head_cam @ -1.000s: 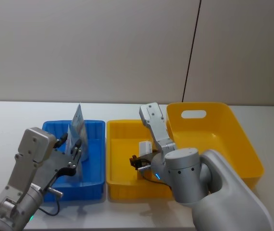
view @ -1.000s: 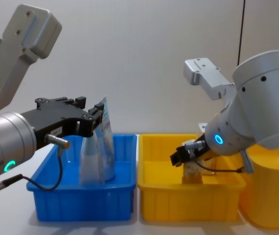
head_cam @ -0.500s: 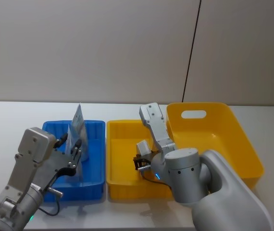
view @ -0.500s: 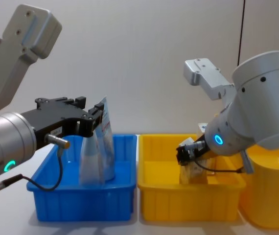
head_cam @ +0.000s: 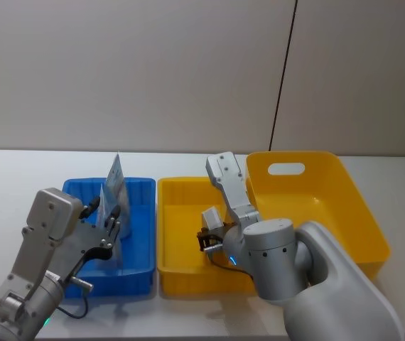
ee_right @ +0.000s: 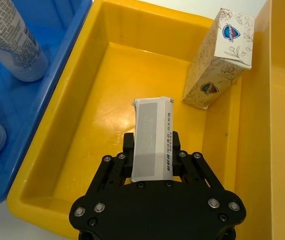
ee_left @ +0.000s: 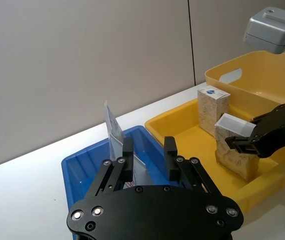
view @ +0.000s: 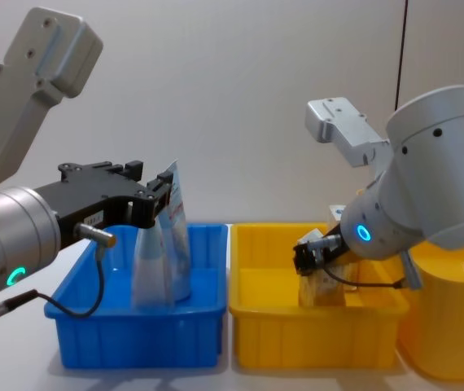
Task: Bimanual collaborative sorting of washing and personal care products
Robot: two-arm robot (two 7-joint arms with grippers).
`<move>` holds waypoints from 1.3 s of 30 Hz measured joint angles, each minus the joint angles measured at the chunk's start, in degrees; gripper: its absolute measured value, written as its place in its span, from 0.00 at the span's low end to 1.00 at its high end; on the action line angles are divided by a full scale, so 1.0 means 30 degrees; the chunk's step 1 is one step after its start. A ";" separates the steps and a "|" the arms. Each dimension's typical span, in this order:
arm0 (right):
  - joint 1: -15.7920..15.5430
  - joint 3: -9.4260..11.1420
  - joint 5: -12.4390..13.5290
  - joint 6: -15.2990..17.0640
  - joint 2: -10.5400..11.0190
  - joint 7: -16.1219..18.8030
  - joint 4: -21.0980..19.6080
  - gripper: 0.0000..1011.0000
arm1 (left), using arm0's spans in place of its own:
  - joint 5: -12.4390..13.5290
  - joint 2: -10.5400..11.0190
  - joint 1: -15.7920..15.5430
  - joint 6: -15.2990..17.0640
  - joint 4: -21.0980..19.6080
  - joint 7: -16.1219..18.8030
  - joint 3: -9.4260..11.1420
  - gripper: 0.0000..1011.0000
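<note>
Two pale-blue tubes stand upright in the blue bin (head_cam: 142,206): a taller one (head_cam: 115,172) behind and a shorter one (view: 146,269) in front. My left gripper (ee_left: 148,150) hovers over them, partly open, with a finger on either side of the front tube's upper end. A tan-and-white carton (ee_right: 152,125) sits low inside the small yellow bin (head_cam: 177,273), and my right gripper (ee_right: 151,143) is shut on its top. A second carton (ee_right: 220,60) stands upright in that bin's far corner.
A large yellow tub (head_cam: 359,213) with a handle slot stands right of the small yellow bin, touching it. The three containers sit in a row on a white table (head_cam: 18,177), with a plain wall behind.
Between a second and half a second ago, my right gripper closed on the carton, which now stands straighter. Since then it has held still. The left arm has not moved.
</note>
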 joint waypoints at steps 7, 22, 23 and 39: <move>-0.0010 0.0000 0.0000 -0.0006 0.0001 0.0024 -0.0004 0.35 | 0.0000 0.0001 0.0000 0.0000 0.0000 0.0000 0.0000 0.35; -0.0438 0.0351 0.0494 -0.1409 0.0302 0.1210 -0.1406 0.35 | 0.0000 0.0000 -0.0001 0.0000 0.0000 0.0000 0.0000 0.34; -0.0465 0.0376 0.0531 -0.1497 0.0324 0.1282 -0.1533 0.35 | 0.0000 0.0000 -0.0001 0.0000 0.0000 0.0000 0.0000 0.35; -0.0760 0.1088 0.0841 -0.3122 0.1259 0.2636 -0.5074 0.35 | 0.0000 0.0000 -0.0001 0.0000 0.0000 0.0000 0.0000 0.35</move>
